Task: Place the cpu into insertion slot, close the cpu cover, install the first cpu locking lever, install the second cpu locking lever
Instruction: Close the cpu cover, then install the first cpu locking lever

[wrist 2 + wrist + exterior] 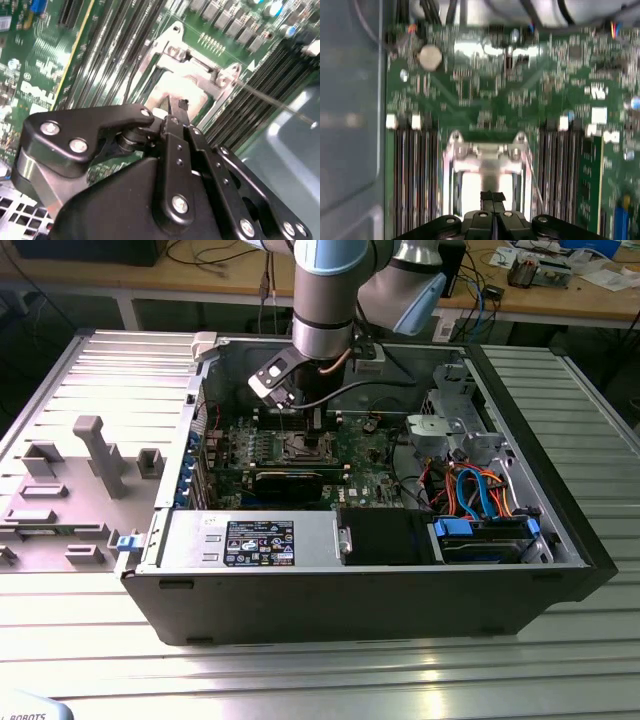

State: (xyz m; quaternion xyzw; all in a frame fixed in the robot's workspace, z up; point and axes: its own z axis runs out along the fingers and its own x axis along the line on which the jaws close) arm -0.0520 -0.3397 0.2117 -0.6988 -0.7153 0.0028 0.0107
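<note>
In both wrist views my gripper [176, 111] [492, 196] hangs just above the insertion slot [305, 447] on the green motherboard. Its two black fingers are pressed together with nothing between them. The cpu [182, 92] [470, 190] shows as a pale metal square lying in the slot. The silvery cpu cover [172, 52] [487, 152] lies around it as a frame. A thin metal locking lever [280, 106] sticks out from one corner of the slot, over the memory slots. In the exterior view the arm's wrist [300, 365] stands over the slot.
The open computer case [560, 540] lies on a ribbed metal table. Rows of black memory slots [415, 180] [560, 175] flank the socket. A long black graphics card [290, 482], a drive cage with orange and blue cables [480, 495] and a grey fixture plate [90, 460] are nearby.
</note>
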